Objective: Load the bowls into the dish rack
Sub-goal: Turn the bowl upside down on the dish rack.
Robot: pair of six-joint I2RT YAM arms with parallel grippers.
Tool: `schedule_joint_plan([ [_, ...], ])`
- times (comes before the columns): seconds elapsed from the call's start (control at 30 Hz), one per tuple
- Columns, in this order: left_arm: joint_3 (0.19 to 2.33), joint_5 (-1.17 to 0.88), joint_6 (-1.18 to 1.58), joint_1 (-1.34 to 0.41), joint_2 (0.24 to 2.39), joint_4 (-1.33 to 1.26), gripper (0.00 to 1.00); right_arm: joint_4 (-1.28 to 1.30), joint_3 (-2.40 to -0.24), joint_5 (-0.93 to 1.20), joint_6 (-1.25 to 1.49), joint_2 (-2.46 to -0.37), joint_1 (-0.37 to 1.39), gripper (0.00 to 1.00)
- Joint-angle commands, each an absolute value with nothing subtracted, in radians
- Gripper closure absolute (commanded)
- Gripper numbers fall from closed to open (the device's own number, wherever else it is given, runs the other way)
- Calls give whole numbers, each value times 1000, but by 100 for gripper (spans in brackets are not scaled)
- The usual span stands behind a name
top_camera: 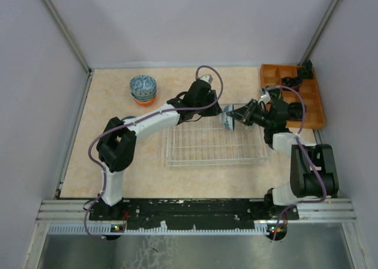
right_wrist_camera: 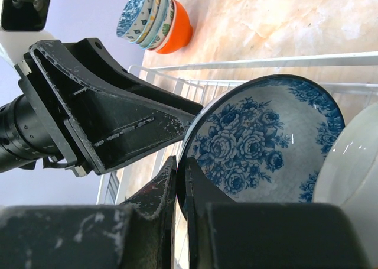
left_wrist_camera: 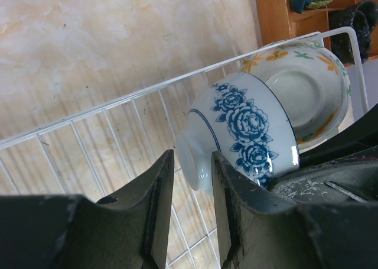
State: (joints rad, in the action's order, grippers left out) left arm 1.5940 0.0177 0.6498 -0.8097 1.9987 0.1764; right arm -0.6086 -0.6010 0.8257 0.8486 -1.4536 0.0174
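**Inspection: bowl held on edge at the far right corner of the rack**

Surroundings. The orange wooden compartment tray [top_camera: 273,75] lies just beyond the right end of the dish rack [top_camera: 207,148], with black items [top_camera: 295,80] in its cells. A stack of bowls [top_camera: 143,90], patterned blue and green with an orange bowl at the bottom, stands on the pale marbled table [top_camera: 112,103], well apart from the rack, towards the far left. Both arms crowd the same rack corner, and each gripper body blocks part of the other's wrist view.

Materials. The rack is a shallow basket of thin white wire grid with raised sides. The bowls are glazed ceramic, round, with a small foot ring.

Task item. The blue-rose bowl [left_wrist_camera: 248,133] is white with a band of blue roses outside and the same roses inside. It is tipped on edge at the far right corner of the rack. A second bowl [left_wrist_camera: 301,91], with orange and yellow flowers, stands on edge just behind it and looks nested against it.

Grippers. The right gripper [right_wrist_camera: 180,168] is nearly closed, pinching the rim of the blue-rose bowl. The left gripper [left_wrist_camera: 194,156] is part-way open, its fingers [left_wrist_camera: 162,210] straddling the bowl's foot ring and appearing to bear on it from both sides.
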Motion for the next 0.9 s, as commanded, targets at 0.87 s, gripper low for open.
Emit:
schedule_joint_plan([
  [0.87, 1568, -18, 658, -832, 1981, 167, 62, -640, -584, 907, 791, -1428, -28, 78],
])
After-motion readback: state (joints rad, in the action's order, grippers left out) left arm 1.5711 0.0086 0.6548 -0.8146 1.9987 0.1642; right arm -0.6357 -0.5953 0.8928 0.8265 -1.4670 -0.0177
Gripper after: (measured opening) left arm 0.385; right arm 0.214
